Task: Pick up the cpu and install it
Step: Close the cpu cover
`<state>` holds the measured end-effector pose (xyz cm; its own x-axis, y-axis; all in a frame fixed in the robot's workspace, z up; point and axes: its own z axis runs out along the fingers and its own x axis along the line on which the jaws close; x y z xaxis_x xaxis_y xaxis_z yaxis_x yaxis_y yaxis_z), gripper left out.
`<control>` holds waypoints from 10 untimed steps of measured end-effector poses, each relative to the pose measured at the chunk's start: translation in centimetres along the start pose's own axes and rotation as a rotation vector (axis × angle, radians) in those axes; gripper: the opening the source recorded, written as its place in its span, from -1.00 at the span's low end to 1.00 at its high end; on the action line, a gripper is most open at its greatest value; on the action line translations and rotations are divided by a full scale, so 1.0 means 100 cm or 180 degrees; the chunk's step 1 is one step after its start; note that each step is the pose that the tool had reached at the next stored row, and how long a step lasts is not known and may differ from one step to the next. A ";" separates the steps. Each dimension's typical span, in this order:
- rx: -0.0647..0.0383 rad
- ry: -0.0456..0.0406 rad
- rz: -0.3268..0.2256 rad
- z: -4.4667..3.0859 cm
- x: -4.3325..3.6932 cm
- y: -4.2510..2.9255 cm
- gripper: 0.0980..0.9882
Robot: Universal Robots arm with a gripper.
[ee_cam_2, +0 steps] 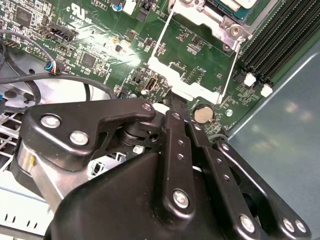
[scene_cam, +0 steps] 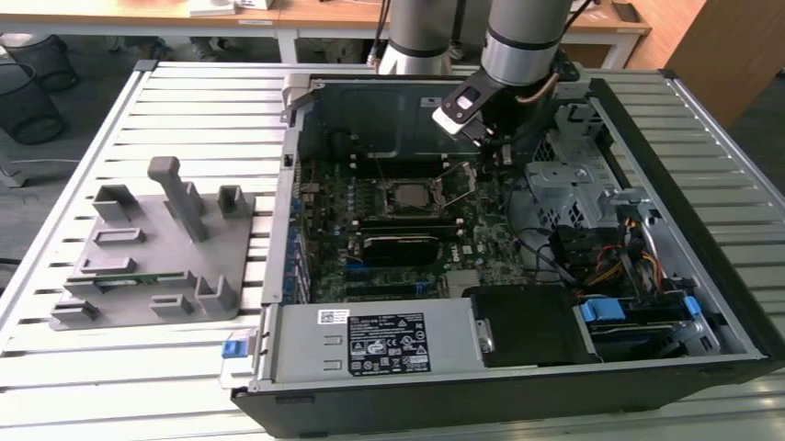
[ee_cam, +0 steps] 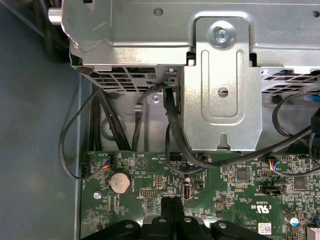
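1. A grey fixture point(scene_cam: 147, 248) stands on the desk point(scene_cam: 184, 92).
2. The cpu point(scene_cam: 409, 196) seems to lie in the open socket point(scene_cam: 382, 213). It is likely light, stiff and fragile, best held by opposite edges.
3. The hand point(scene_cam: 498, 154), fingers together and empty, hangs beside the raised frame point(scene_cam: 460, 179).

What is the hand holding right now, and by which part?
Nothing that I can see: the hand is shut, its tips at the open metal frame; the cpu lies in the socket.
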<state>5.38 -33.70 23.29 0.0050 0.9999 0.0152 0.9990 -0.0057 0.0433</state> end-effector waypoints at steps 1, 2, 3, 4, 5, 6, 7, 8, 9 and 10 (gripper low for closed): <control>0.0000 0.0000 0.0000 0.0000 0.0000 -0.0014 -0.98; 0.0000 0.0000 0.0000 -0.0001 0.0000 -0.0024 -0.98; 0.0000 0.0000 0.0000 -0.0001 -0.0001 -0.0035 -0.98; 0.0000 -0.0001 0.0000 -0.0003 -0.0001 -0.0049 -0.98; -0.0001 -0.0002 -0.0001 -0.0004 -0.0001 -0.0063 -0.98; -0.0001 -0.0002 -0.0001 -0.0006 -0.0001 -0.0082 -0.98; 0.0000 -0.0003 -0.0001 -0.0009 -0.0002 -0.0108 -0.98; -0.0001 -0.0003 -0.0001 -0.0011 -0.0002 -0.0137 -0.98; -0.0002 -0.0002 0.0000 -0.0011 -0.0002 -0.0166 -0.98; -0.0004 -0.0001 0.0000 -0.0012 -0.0002 -0.0194 -0.98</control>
<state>3.44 -33.70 23.32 0.0049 0.9999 0.0147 0.9990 -0.0056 0.0444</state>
